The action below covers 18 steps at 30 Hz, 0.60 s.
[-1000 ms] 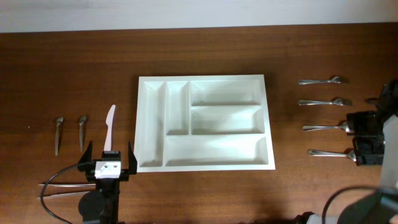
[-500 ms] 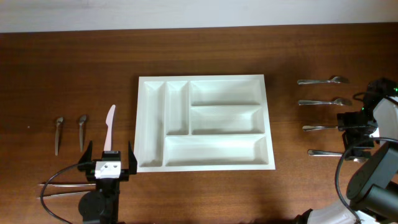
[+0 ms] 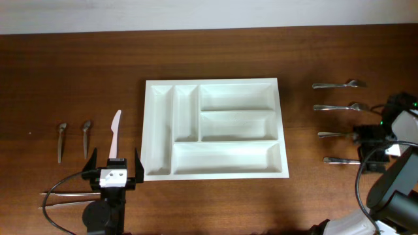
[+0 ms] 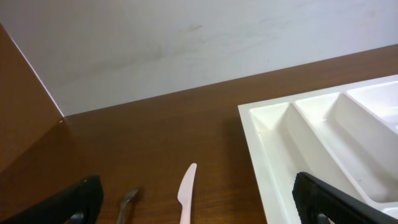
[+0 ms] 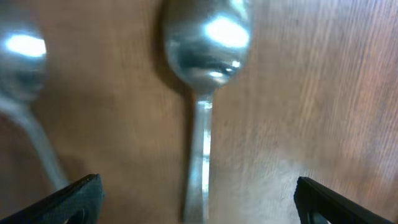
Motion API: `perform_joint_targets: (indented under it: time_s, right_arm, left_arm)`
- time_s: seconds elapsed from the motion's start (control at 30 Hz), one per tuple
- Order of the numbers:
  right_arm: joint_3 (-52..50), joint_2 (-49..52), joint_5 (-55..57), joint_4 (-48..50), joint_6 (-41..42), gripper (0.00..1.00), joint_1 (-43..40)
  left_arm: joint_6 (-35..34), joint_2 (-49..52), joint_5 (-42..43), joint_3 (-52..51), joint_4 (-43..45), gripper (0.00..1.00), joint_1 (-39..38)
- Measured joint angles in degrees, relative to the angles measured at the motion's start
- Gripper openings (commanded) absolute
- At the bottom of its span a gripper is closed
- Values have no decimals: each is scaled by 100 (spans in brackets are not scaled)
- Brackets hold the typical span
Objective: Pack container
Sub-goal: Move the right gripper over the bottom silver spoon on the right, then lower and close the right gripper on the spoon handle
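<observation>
Your container [image 3: 225, 158] sits in the middle of the surface [image 3: 78, 72], long side running left to right. Its two narrow compartments are on the left and its three wide ones on the right. In the left wrist view its far-left corner [image 4: 273, 143] fills the right of the picture.

Your left claw [image 3: 113, 163] is at the near left, just left of the container's near-left corner. Its fingers are spread wide and have hold of nothing. A white plastic knife [image 3: 115, 134] lies just beyond it, blade tip pointing far. Through the left wrist camera the knife [image 4: 185, 196] shows between the two dark fingertips [image 4: 74, 202]. Further left lie two small dark metal utensils [image 3: 61, 140], side by side.

On the right, well apart from the container, four spoons lie in a column with their handles pointing left: far spoon [image 3: 336, 85], second spoon [image 3: 339, 106], third spoon [image 3: 334, 134] and near spoon [image 3: 338, 159]. Your right claw [image 3: 364, 147] is over the bowl ends of the third and near spoons. In the right wrist view the claw [image 5: 202, 199] is spread wide, with a spoon bowl [image 5: 206, 43] and its handle centred between the fingers. Nothing is clamped. That picture is blurred, so you cannot tell whether the fingers touch the surface. Another bowl [image 5: 22, 56] shows at its left edge.
</observation>
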Motion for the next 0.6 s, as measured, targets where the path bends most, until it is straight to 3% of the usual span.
perform_joint_targets:
  time_s: [0.23,0.6]
  right_arm:
    - [-181,0,-57,131,-76,99,-9]
    - [-964,-55,-101,1281,-378,99,-9]
  left_arm:
    - [0,0,0,0,0,99,0]
    - [0,0,0,0,0,99,0]
